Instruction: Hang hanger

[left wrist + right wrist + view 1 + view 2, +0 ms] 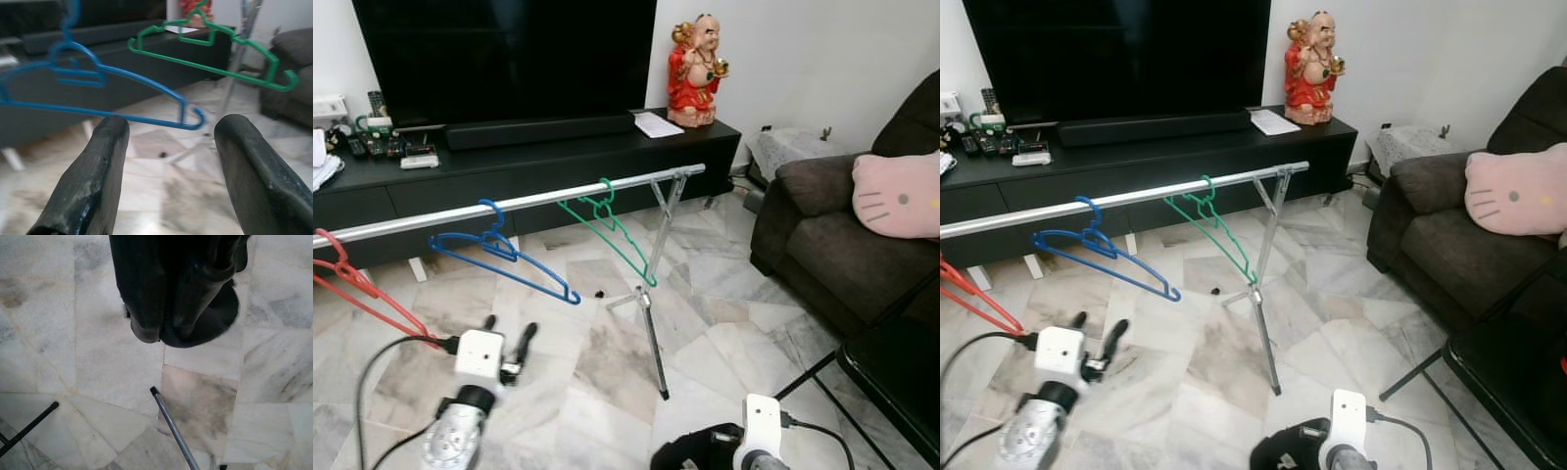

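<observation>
left hand [512, 336] raised, fingers parted, below blue hanger [499, 253] on rail [509, 204]

Two black fingers [93, 181] of the left hand [168, 171] are seen spread apart, nothing held between them. Beyond them a blue hanger [98, 93] and a green hanger [215, 54] are hung side by side, both blurred. Behind, a dark TV cabinet [122, 73] and marble floor [161, 196] are seen.
</observation>
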`<state>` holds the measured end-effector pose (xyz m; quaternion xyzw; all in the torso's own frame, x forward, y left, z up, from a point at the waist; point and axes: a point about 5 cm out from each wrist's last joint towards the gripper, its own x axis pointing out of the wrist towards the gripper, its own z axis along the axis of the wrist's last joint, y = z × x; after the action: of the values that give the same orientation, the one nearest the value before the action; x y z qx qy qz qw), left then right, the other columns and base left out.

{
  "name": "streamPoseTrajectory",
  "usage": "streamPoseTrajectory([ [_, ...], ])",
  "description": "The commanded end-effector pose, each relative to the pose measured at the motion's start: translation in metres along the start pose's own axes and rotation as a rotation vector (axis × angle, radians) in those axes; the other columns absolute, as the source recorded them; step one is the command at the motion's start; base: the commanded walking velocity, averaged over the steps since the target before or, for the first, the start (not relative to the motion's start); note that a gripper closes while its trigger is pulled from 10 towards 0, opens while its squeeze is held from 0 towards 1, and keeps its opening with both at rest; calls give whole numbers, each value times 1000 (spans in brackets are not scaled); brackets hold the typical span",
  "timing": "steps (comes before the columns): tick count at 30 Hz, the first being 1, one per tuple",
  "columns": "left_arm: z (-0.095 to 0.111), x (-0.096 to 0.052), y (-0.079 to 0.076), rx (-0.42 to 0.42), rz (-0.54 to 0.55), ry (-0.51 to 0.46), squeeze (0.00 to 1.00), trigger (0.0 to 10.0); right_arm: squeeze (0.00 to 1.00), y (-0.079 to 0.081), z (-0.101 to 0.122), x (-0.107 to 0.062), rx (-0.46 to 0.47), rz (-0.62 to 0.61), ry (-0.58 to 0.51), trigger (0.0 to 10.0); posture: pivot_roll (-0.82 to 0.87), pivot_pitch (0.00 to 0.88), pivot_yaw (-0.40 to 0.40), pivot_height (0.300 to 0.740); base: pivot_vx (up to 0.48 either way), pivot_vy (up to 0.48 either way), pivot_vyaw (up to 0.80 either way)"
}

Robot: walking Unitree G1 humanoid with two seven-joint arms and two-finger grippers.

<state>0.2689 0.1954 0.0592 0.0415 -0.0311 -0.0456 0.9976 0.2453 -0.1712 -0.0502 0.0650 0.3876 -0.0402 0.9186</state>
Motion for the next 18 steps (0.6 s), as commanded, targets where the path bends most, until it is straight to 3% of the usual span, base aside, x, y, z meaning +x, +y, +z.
streamPoseTrajectory([
  [1, 3, -1, 0, -52, -1, 0, 0, 10000, 0, -3, 2, 0, 3, -5, -10, 10000, 137, 0, -91, 740, 0, 0, 0],
  [8, 0, -11, 4, -68, 22, 28, 0, 10000, 0, -4, -10, -2, 57, -22, 6, 10000, 131, 0, -62, 740, 0, 0, 0],
  [18, -2, -22, 19, -66, 61, 72, 0, 10000, 0, -7, -30, -6, 16, -39, 65, 10000, 151, 0, -51, 740, 0, 0, 0],
])
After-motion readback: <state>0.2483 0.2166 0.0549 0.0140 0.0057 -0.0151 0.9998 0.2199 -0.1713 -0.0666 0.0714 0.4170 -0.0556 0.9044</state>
